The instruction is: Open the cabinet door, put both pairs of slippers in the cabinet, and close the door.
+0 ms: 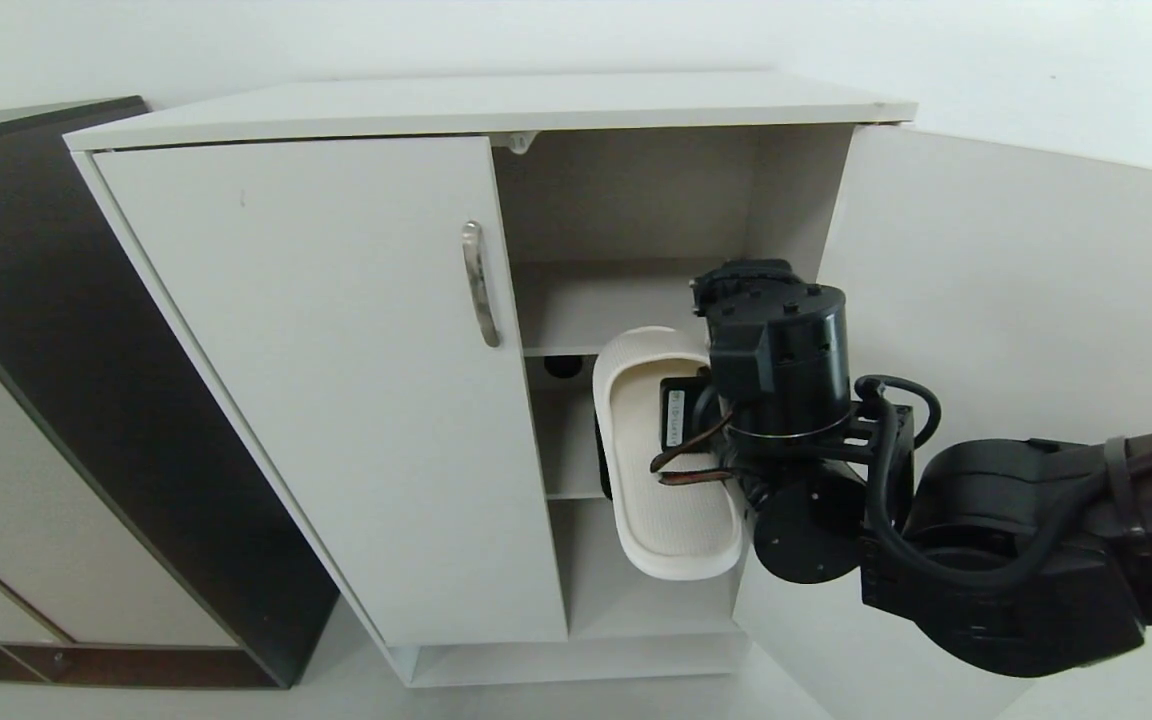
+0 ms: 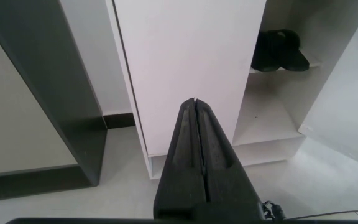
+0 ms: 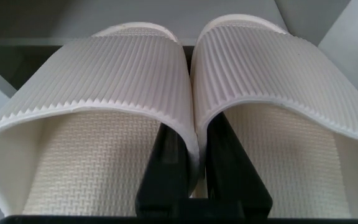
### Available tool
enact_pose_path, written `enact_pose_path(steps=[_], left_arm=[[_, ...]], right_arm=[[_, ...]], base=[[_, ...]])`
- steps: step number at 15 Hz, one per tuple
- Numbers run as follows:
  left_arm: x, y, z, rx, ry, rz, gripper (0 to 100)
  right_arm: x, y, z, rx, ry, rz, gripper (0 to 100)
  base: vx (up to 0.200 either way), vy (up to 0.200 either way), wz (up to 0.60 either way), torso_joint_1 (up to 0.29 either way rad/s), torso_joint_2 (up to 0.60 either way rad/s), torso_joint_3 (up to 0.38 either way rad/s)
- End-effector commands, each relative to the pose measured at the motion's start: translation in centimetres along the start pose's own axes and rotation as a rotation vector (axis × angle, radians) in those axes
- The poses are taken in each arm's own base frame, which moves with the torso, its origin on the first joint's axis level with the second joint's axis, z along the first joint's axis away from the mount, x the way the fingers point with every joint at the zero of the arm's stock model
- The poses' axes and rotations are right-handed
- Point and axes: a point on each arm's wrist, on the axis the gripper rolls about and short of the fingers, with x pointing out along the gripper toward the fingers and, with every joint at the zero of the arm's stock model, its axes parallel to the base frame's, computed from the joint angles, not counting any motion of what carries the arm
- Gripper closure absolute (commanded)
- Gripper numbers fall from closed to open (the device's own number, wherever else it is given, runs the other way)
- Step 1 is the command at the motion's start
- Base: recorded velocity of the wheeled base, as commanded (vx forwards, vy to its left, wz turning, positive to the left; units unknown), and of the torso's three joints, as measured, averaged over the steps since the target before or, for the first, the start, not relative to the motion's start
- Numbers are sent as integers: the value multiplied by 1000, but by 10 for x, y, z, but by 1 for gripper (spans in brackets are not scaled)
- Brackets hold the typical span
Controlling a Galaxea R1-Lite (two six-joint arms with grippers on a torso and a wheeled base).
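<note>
- White slippers (image 1: 671,500) are held together as a pair, roughly on end, before the open right half of the cabinet (image 1: 496,100), not yet set on a shelf.
- The right gripper (image 3: 196,174) is clamped on their two touching inner walls.
- The left gripper (image 2: 195,109) is pressed closed on nothing, low before the closed left door (image 2: 185,56).
- Black slippers (image 2: 281,51) are seen lying on an inner shelf.
- Judged risk: the pair's lower end could be caught on a shelf edge and levered out of the narrow pinch.
- No writing can be read; the small label (image 1: 674,408) is too small to be read.
</note>
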Motion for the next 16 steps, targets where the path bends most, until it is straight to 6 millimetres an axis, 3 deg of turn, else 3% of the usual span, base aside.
enact_pose_path(steps=[1, 13, 16], left_arm=[[0, 0, 0, 0, 1, 0, 100], [0, 0, 0, 0, 1, 0, 100], [0, 0, 0, 0, 1, 0, 100]], right_arm=[[1, 0, 0, 0, 0, -3, 100], [14, 6, -6, 24, -25, 4, 100], [14, 7, -9, -34, -3, 61, 100]], base=[[200, 0, 0, -12, 2, 2], [200, 0, 0, 3, 5, 2], [0, 0, 0, 0, 0, 0]])
